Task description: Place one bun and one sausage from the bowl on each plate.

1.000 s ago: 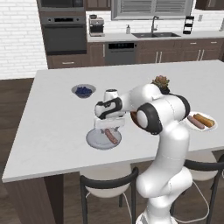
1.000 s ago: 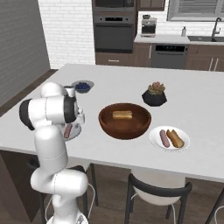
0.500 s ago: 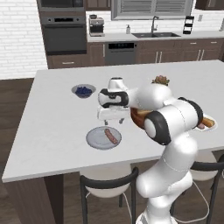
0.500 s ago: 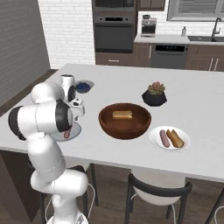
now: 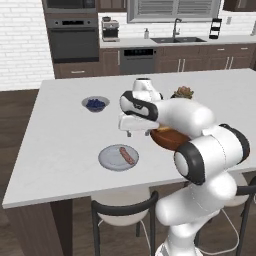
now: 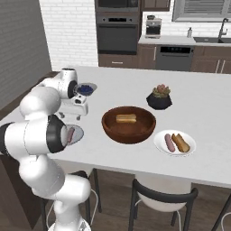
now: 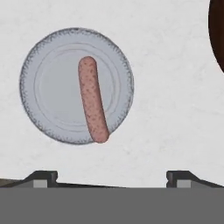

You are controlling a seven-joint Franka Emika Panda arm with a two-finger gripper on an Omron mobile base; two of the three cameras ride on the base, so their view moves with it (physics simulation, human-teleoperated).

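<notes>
A small grey bowl of blueberries (image 5: 95, 104) sits on the white table (image 5: 60, 145), toward its far left part, and a dark pot with a reddish-green succulent (image 6: 159, 97) stands on the same table, well to the right of that bowl. Behind the table, against the white brick wall, a black wall oven (image 5: 72, 42) stands left of a counter carrying a coffee machine (image 5: 109, 26) and a sink with a faucet (image 5: 176, 31). Dark-backed stools (image 6: 160, 203) are tucked under the table's near edge.
</notes>
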